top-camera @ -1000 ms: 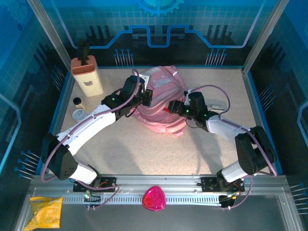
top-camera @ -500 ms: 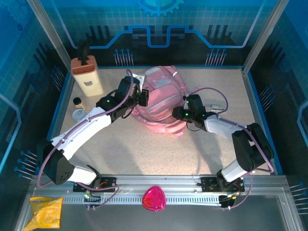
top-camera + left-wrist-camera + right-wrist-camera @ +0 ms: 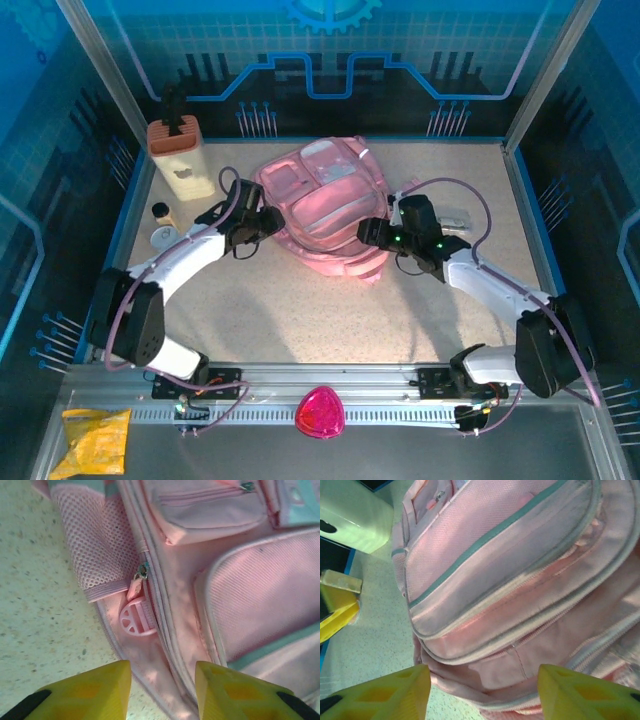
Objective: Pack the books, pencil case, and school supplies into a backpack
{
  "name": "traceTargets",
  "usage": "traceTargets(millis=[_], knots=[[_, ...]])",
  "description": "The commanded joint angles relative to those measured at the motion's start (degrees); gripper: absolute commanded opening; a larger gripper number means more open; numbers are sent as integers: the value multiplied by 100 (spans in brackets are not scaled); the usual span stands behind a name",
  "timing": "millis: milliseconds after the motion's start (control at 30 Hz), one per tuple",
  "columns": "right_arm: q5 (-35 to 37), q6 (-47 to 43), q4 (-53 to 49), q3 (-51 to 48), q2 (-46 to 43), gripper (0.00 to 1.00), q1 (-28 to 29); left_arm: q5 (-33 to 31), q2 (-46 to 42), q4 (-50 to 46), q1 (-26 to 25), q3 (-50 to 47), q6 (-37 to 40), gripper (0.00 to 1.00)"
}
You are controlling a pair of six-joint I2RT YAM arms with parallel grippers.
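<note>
There is 1 pink backpack (image 3: 320,205), 1 tall beige box (image 3: 182,165) with a black top, 2 small round jars (image 3: 165,237), 1 small pale oblong item (image 3: 455,216), 1 magenta triangular piece (image 3: 320,412), 1 crumpled yellow packet (image 3: 97,440) and 2 robot arms (image 3: 190,255).

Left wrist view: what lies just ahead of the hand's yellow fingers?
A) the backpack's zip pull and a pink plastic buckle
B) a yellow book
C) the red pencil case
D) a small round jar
A: the zip pull and pink buckle on the backpack lie just beyond the open left hand, beside the mesh pocket.
</note>
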Motion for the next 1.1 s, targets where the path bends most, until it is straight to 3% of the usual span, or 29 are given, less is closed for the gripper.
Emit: traceTargets(millis=[0, 200, 367, 433, 800, 933, 1000, 1067], knots=[[-10, -79, -510, -128, 6, 63, -156, 677, 324, 595, 43, 147, -669, 37], [-575, 123, -155, 162, 581, 68, -403, -38, 445, 497, -867, 535, 375, 45], [-1057, 555, 127, 680, 1339, 70, -649, -179, 621, 877, -1716, 721, 2225, 53], [-1286, 635, 461, 874, 1588, 70, -667, -537, 765, 833, -2048, 774, 2968, 56], [-1793, 930, 767, 1446, 1708, 63, -673, -1293, 1504, 1449, -2261, 883, 4754, 72], [-1846, 1022, 901, 1495, 1719, 62, -680, -1999, 1874, 1669, -2311, 1054, 4917, 66], [-1828, 1058, 927, 1480, 1719, 62, -707, -2978, 1983, 1842, -2345, 1122, 4749, 53], [-1859, 1127, 1079, 1405, 1741, 62, -769, -3283, 2043, 1937, -2321, 1202, 4700, 46]])
